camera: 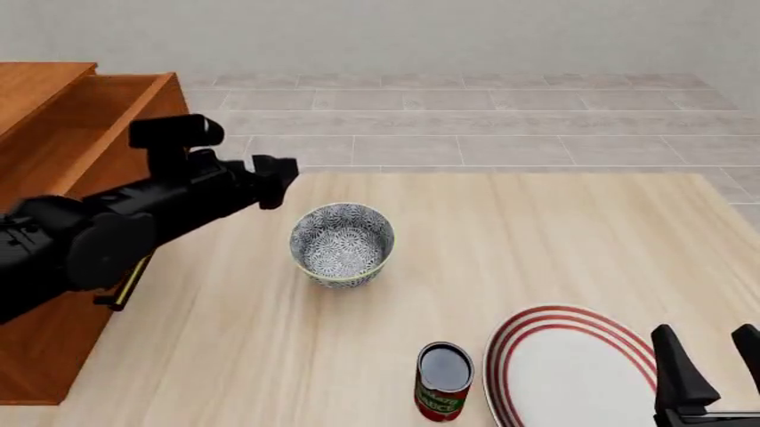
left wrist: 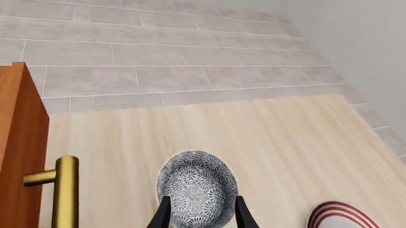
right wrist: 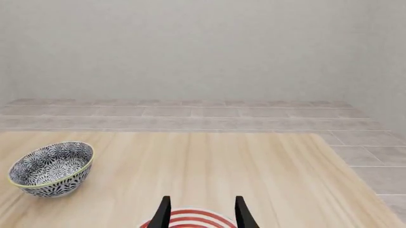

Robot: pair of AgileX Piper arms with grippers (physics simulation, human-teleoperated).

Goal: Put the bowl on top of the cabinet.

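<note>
I am at the reaching step: my left fingers [left wrist: 199,213] are open, one on each side of the near rim of the bowl [camera: 342,243] as my wrist camera shows it, but I cannot tell if they are already low enough to touch it. The bowl stands upright on the desk [camera: 535,240], free, just beside the cabinet [camera: 71,116], which rises at my left. My right fingers [right wrist: 199,213] are open too and hold nothing, over the plate [camera: 570,369]; a can [camera: 443,381] stands near that plate. Next, I think, I must lower onto the rim, close on it, lift above the cabinet top.
</note>
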